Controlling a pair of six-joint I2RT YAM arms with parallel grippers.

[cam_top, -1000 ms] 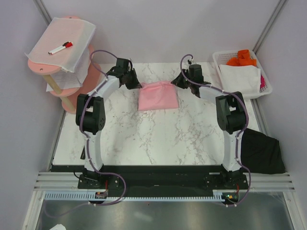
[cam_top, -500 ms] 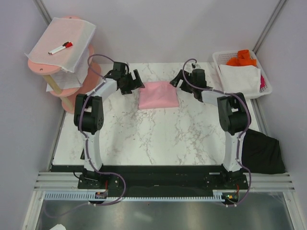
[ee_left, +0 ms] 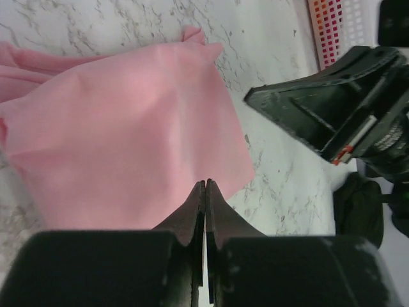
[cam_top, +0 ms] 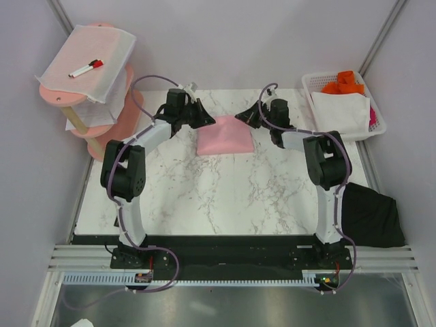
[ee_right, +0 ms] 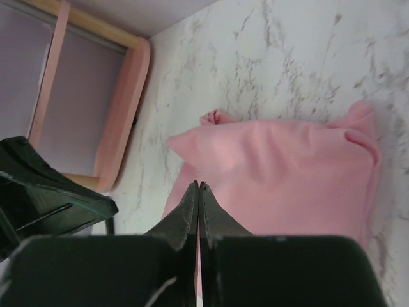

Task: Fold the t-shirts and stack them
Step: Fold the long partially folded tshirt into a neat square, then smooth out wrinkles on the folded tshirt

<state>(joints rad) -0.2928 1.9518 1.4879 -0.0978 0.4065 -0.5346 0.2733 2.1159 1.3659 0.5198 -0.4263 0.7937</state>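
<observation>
The folded pink t-shirt [cam_top: 225, 136] lies at the far middle of the marble desk [cam_top: 225, 197]. The left hand [ee_left: 206, 184] sits clenched at its far left corner and the right hand [ee_right: 199, 185] clenched at its far right. Whether either pinches cloth, I cannot tell. The black t-shirt [cam_top: 371, 216] drapes off the desk's right edge.

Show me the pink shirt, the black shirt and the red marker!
pink shirt [cam_top: 225, 138], top view, middle of the folded cloth.
black shirt [cam_top: 373, 216], top view, middle of the heap beside the right arm.
red marker [cam_top: 86, 68], top view, middle of its barrel.
</observation>
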